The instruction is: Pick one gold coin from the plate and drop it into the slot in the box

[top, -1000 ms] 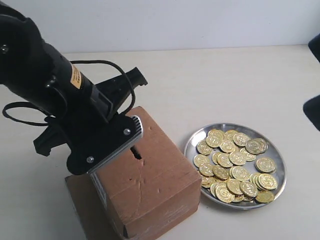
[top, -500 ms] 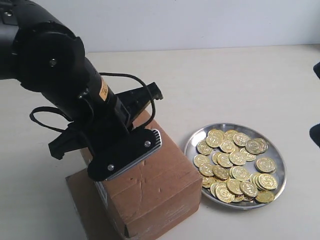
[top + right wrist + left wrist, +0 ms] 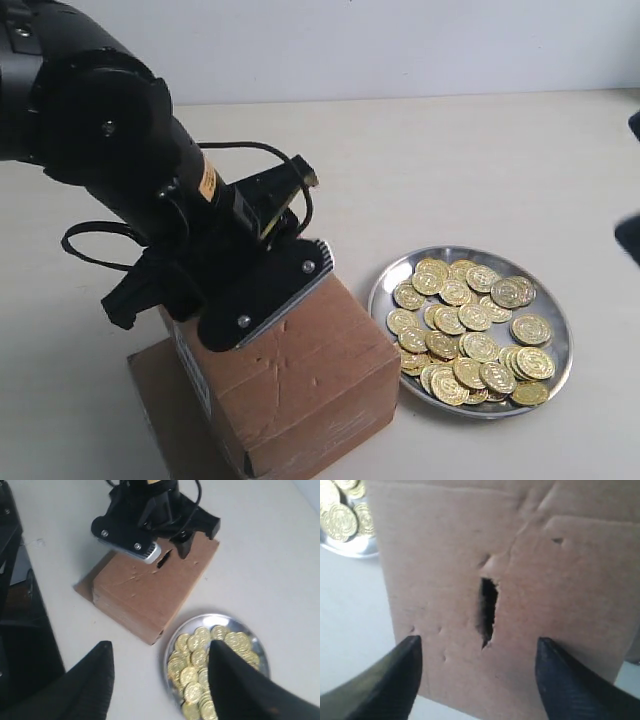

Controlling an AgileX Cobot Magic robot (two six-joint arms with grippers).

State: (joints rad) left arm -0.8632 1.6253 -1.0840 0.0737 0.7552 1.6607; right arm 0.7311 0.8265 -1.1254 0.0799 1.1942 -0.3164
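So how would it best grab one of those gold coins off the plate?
Probably by the rim of the lone coin near the plate's right edge in the exterior view, coming down from above and pinching across it. It lies flat and mostly apart from the pile, so its edges are free; coins in the pile overlap and offer less to pinch.

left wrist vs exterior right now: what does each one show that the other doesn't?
Left wrist only: the slot, dark and unobstructed, framed by the left gripper's open, empty fingers.
Exterior only: the left arm covering the slot, the plate's full rim and the whole pile of coins.
Both: the top of the box, plus plate and coins, though the left wrist catches only a corner of them.
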